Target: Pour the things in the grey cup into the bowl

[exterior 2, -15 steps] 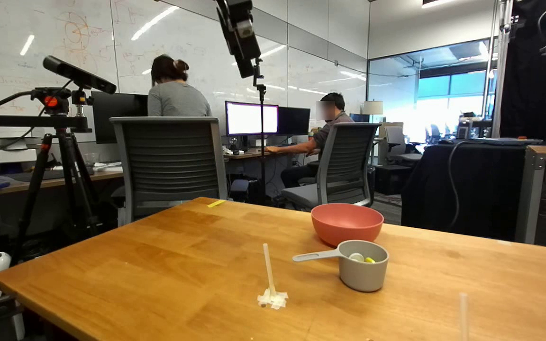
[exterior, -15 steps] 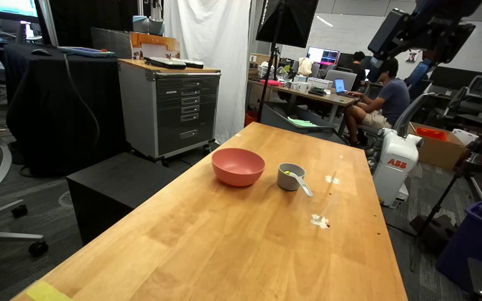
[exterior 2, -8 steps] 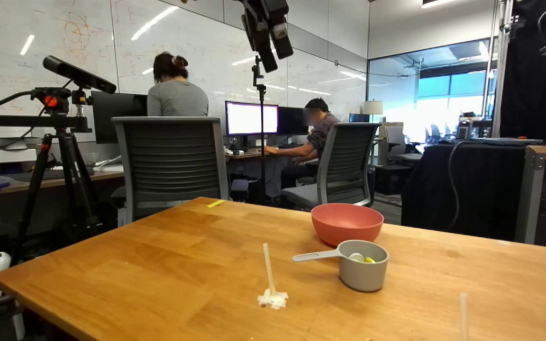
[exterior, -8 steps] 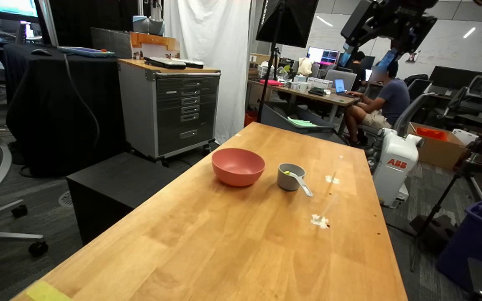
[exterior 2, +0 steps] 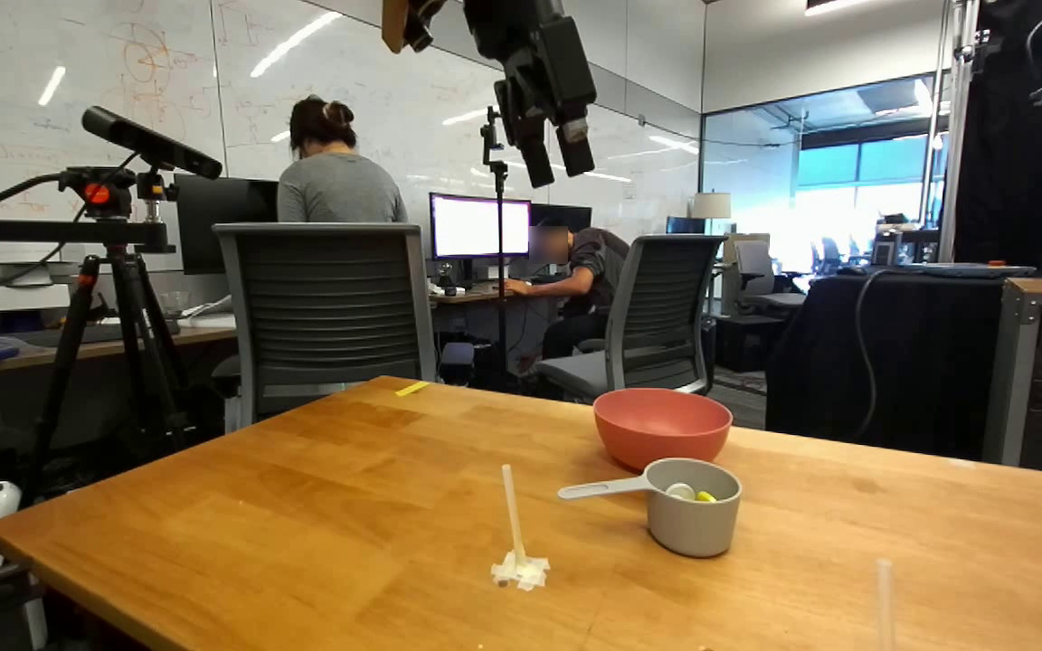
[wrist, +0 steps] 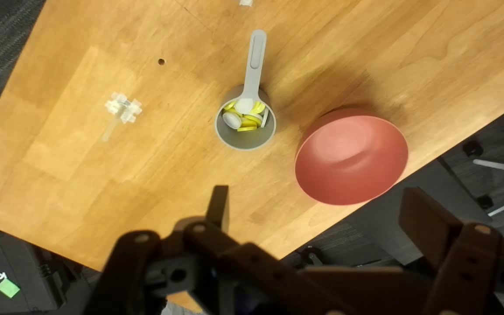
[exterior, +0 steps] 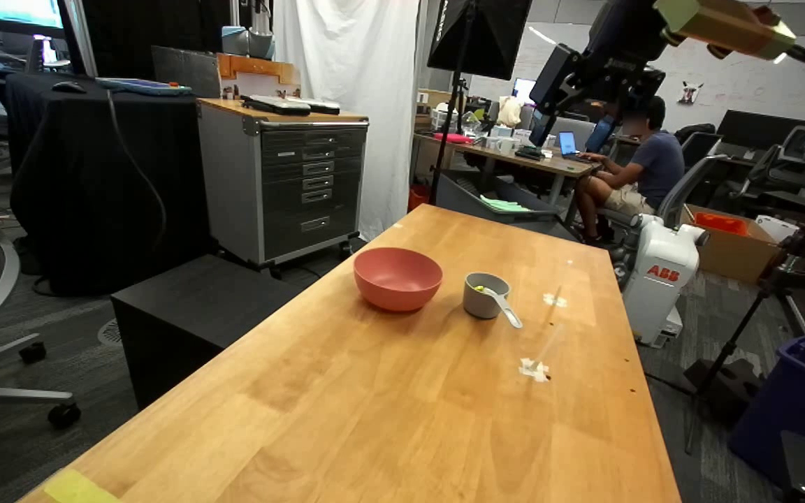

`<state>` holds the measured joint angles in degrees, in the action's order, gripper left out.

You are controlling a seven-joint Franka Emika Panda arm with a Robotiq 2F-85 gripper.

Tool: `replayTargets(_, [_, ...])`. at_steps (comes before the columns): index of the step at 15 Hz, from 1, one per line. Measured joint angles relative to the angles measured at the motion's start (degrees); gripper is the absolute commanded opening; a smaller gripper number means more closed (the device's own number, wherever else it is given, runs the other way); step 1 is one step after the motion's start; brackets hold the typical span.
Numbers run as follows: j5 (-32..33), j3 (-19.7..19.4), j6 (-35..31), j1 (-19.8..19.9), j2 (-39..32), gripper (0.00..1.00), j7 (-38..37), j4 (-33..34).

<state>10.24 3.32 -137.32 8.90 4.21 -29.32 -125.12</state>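
Note:
The grey cup [wrist: 239, 141] stands upright on the table with its long handle pointing away from the bowl side; it also shows in both exterior views [exterior: 478, 306] [exterior 2: 691, 532]. The things, small yellow and white round pieces [wrist: 250, 122], lie inside the cup; a few show in an exterior view [exterior 2: 705, 496]. The pink-red bowl [wrist: 352, 179] stands beside the cup, empty, and shows in both exterior views [exterior: 397, 297] [exterior 2: 661, 443]. My gripper [wrist: 315, 199] is open and empty, high above the table and apart from cup and bowl; both exterior views show it [exterior: 570, 133] [exterior 2: 557, 163].
Thin clear sticks [exterior 2: 514, 515] stand up from white tape patches on the wooden table [exterior: 374, 419]; another stick [exterior 2: 885, 601] is near the cup. The bowl is close to a table edge. A black box [exterior: 193, 300] stands beside the table. A person [exterior: 647, 164] sits behind.
My gripper has moved lower and sideways, leftward in an exterior view and rightward in an exterior view, staying open. The cup and bowl have not moved.

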Motion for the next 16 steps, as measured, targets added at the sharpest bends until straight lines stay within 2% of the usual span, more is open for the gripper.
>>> replayTargets(4, [-1.8, -1.6, -1.2, -0.6, -3.7, 1.0, 1.6, 1.4])
replayTargets(16, [-1.7, -5.0, -4.9, -1.9, -11.4, 1.0, 1.8, 1.6])
